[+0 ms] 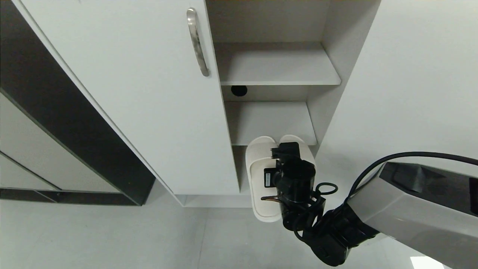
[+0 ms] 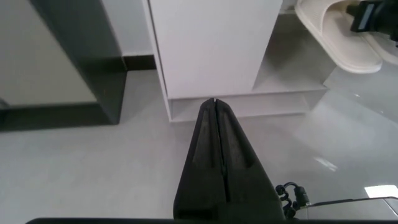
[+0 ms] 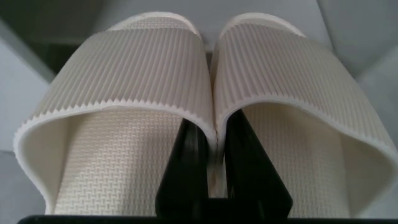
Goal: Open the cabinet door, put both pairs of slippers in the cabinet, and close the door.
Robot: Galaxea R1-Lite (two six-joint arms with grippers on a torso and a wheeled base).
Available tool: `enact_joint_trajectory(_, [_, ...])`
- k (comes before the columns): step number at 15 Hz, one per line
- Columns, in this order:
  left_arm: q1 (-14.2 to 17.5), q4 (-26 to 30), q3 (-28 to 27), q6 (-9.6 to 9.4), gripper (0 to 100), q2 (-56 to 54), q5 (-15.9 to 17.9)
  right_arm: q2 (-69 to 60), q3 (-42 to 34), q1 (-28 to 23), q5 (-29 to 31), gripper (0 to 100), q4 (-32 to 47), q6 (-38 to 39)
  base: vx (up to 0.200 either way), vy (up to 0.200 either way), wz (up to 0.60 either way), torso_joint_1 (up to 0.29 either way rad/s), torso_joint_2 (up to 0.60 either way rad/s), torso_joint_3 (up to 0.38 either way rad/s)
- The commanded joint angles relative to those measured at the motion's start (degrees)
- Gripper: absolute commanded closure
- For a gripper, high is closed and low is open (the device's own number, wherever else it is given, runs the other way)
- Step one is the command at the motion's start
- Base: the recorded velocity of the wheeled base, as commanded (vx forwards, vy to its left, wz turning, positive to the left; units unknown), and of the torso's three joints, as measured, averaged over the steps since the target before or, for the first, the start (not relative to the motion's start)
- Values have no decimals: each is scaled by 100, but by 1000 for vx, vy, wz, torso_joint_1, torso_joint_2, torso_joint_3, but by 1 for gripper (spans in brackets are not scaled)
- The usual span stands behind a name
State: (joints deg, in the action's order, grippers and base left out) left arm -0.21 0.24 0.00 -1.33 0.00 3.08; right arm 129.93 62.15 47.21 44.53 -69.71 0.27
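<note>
A pair of cream slippers point(image 1: 261, 164) hangs in front of the open cabinet, toes pointing into it just below the lower shelf point(image 1: 270, 121). My right gripper point(image 1: 285, 153) is shut on the two inner straps, pinching the slippers point(image 3: 205, 87) together between its black fingers point(image 3: 186, 168). The same slippers point(image 2: 339, 37) appear off to one side in the left wrist view. The cabinet door point(image 1: 149, 93) with its metal handle point(image 1: 197, 41) stands closed to the left. My left gripper point(image 2: 215, 118) is shut and empty, low above the grey floor before the cabinet's base.
An upper shelf point(image 1: 278, 63) sits above the lower one, with a dark round hole point(image 1: 239, 90) in the back wall between them. A dark panel point(image 1: 71, 112) stands left of the door. An open white door point(image 1: 410, 74) flanks the opening on the right. Grey floor point(image 1: 112, 235) spreads below.
</note>
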Motion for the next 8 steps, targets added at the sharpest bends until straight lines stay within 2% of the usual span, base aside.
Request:
enact_joint_trajectory(1, [3,2,0,1,100,9,-1,-38,-1,-10,3,100,1,0,200,0,0,2,7,2])
enact_joint_trajectory(5, [3,2,0,1,100,9,-1,-20,-1,-19,3,100,10,0,200,0,0,5,-2,0])
enact_joint_trajectory(8, [3,2,0,10,100,9,-10,15,-1,-28,3,100,1,-9,0,0,0,0,0,0])
